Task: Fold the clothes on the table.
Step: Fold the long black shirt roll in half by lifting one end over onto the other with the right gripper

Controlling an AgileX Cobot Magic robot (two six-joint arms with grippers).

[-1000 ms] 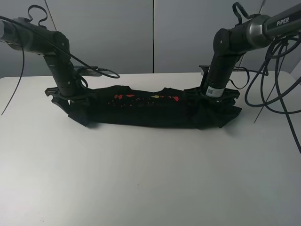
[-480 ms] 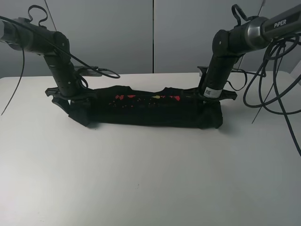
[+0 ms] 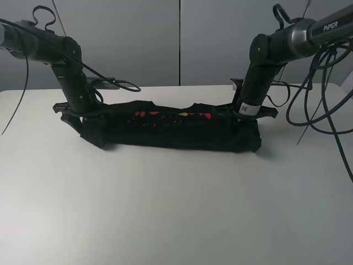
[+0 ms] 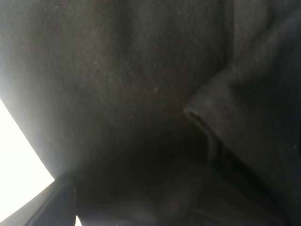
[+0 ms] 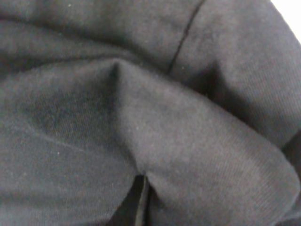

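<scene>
left fingers (image 3: 83, 116): spread wide, straddling the left end of the T-shirt (image 3: 171, 131) and pressed down into the cloth, nothing clamped between them. left wrist view is filled with black fabric, one folded hem (image 4: 203, 123) running across it and a sliver of white worktop (image 3: 176, 210) at the edge

right fingers (image 3: 249, 115): look closed on a pinch of fabric at the shirt's right end. fingertips show at the bottom centre of the right wrist view, meeting at the pucker in the cloth

left arm (image 3: 66, 61): comes in from the upper left, forearm angled down steeply, wrist low over the shirt end

right arm (image 3: 265, 55): comes in from the upper right, elbow high, forearm dropping near vertical onto the other end. loose black cables (image 3: 320, 88) hang off it on the right

T-shirt lies as a long narrow black band across the far half of the worktop, between the two arms, one end under each. red and yellow print (image 3: 171, 116) shows along its top edge, characters too small to read

writing: "PiPER" lettering (image 3: 331, 25) in white on the right arm's upper link. small white label (image 3: 246, 108) on the right wrist, text not legible
</scene>
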